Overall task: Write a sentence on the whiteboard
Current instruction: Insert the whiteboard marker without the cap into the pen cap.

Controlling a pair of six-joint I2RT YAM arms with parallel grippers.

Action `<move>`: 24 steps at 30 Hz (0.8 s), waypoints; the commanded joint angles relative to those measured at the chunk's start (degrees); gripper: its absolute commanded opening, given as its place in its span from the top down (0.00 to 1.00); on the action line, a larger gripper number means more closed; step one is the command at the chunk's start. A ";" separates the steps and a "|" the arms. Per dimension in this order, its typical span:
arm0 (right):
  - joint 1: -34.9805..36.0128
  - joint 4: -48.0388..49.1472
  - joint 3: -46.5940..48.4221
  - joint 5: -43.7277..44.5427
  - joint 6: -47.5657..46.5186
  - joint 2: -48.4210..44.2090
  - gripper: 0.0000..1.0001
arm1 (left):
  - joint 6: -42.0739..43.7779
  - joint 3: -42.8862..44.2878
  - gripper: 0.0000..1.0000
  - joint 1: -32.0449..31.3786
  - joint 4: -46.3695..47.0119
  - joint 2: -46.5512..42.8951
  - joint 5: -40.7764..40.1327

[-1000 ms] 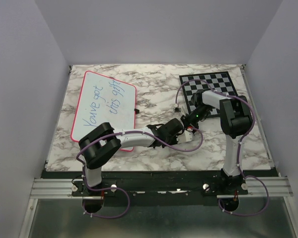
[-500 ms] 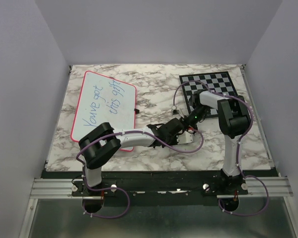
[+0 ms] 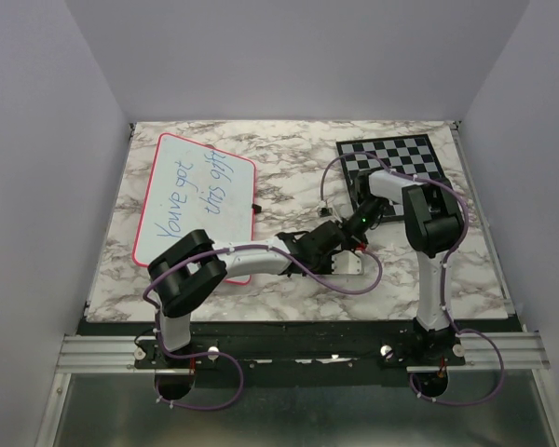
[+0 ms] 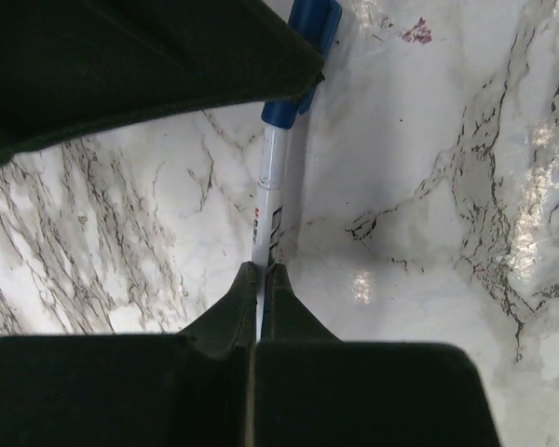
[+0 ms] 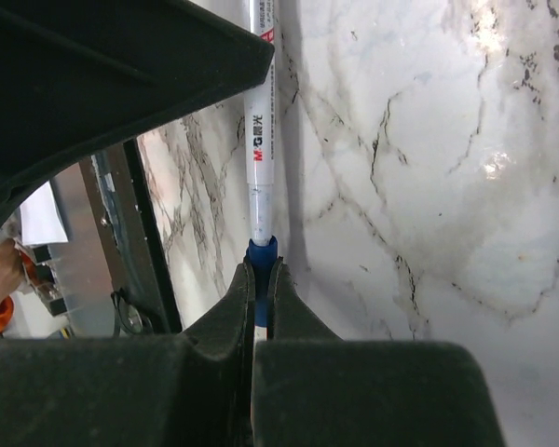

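Marble tabletop [image 3: 289, 177], whiteboard [image 3: 194, 207] left edge, chessboard [image 3: 405, 154] far right

Both arms stretched inward.
Left gripper [image 4: 261, 272] and right gripper [image 5: 261, 267] faced each other, both clamped on one marker [image 4: 272, 200].

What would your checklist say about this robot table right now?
Surface: marble table.
Job's things: whiteboard lies flat at the left; blue sentence written on it; marker is off the board.
Clutter: chessboard at back right; tiny black bit beside the whiteboard, too small to name.
Grippers: left gripper jaws shut on the marker's white barrel; right gripper jaws shut on its blue cap.
Cables: purple cables loop along both arms.
Surroundings: plain walls.
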 commanded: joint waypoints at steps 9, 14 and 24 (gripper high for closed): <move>2.03 -3.80 2.94 -2.54 -3.35 3.22 0.99 | 7.97 8.74 1.00 -0.02 -2.20 5.62 6.13; 2.04 -2.31 4.43 -2.63 -1.15 3.40 0.99 | 7.35 9.72 1.00 -0.38 -2.20 6.85 8.07; 2.30 -2.31 6.54 -2.89 1.13 5.15 0.99 | 4.54 9.89 1.00 -0.46 1.66 7.29 10.00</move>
